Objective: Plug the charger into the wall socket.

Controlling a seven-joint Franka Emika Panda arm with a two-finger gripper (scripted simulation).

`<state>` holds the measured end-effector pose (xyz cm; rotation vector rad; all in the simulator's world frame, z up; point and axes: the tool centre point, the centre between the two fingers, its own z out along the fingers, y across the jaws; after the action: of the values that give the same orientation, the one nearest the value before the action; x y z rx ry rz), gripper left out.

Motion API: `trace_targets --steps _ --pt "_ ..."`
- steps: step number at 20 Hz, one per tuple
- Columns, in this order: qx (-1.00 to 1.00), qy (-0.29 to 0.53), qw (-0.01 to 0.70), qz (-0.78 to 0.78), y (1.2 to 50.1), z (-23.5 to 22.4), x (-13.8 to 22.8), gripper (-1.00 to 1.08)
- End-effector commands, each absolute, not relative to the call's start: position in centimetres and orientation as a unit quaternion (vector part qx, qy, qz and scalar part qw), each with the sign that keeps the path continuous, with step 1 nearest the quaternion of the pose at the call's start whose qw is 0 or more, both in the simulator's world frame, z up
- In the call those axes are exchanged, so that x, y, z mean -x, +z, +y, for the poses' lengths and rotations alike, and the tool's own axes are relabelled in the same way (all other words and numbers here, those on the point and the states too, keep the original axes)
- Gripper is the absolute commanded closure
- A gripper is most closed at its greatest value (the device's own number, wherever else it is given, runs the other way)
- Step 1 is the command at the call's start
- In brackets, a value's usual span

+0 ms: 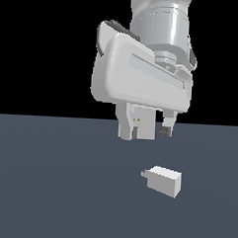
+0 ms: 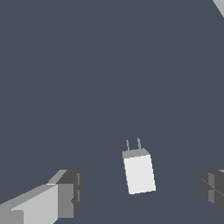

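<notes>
A small off-white charger [image 2: 139,173] lies flat on the dark floor, below and between the jaws, touching neither – its short grey prongs [image 2: 133,144] point away from the wrist. It looks light, rigid and smooth-sided, so the flat long sides of its block are probably the best place to grip, well clear of the prongs. The gripper [image 1: 145,130] hangs above it on a nearly vertical arm, jaws spread wide and empty. The wall socket [image 1: 142,123] shows behind the fingers.

A flat dark slate-blue floor [image 1: 47,196] meets a plain black backdrop [image 1: 40,47].
</notes>
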<state>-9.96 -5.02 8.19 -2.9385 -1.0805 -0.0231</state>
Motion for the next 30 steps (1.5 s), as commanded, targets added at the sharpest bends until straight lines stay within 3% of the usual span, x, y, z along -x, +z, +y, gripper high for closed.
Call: trace_targets --steps 1,30 --pt "0.930 -0.009 0.005 -0.366 7.6 -5.6 10.3 -0.92" --pt "0.909 -0.012 0.005 -0.417 4.8 -7.3 11.0 -0.92"
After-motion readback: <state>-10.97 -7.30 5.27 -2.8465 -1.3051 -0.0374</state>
